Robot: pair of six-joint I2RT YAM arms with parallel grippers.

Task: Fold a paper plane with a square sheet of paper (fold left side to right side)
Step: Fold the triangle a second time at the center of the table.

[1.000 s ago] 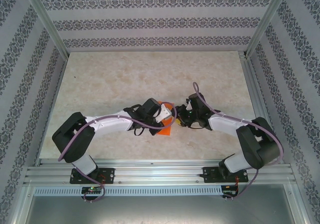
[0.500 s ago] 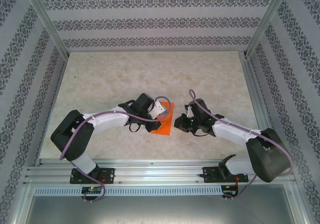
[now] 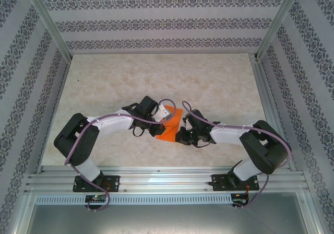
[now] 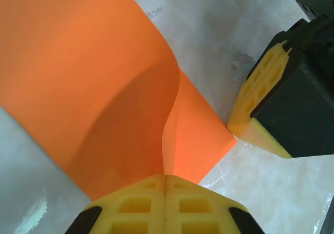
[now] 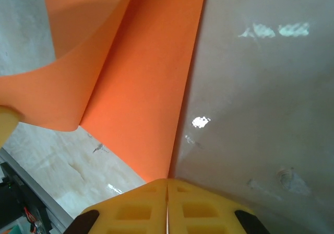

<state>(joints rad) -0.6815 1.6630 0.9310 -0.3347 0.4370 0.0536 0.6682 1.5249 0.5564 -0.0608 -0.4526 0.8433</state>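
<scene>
The square sheet of paper (image 3: 171,127) is bright orange and lies on the table between my two arms. My left gripper (image 3: 168,118) is shut on one edge of it. In the left wrist view the pinched flap of paper (image 4: 78,61) rises and curls over a lower layer that lies flat, and the jaws (image 4: 165,177) meet on the flap. My right gripper (image 3: 180,133) is shut, its joined tips (image 5: 167,180) resting at the near corner of the flat paper (image 5: 146,88). The right gripper's yellow fingertip (image 4: 259,106) touches that corner.
The pale marble table (image 3: 130,77) has free room behind and to both sides of the paper. Patterned walls and metal posts (image 3: 47,22) enclose it. An aluminium rail (image 3: 167,179) with both arm bases runs along the near edge.
My right gripper closed and came down from beside the sheet to its near right corner. My left gripper kept its hold and lifted the flap a little further over.
</scene>
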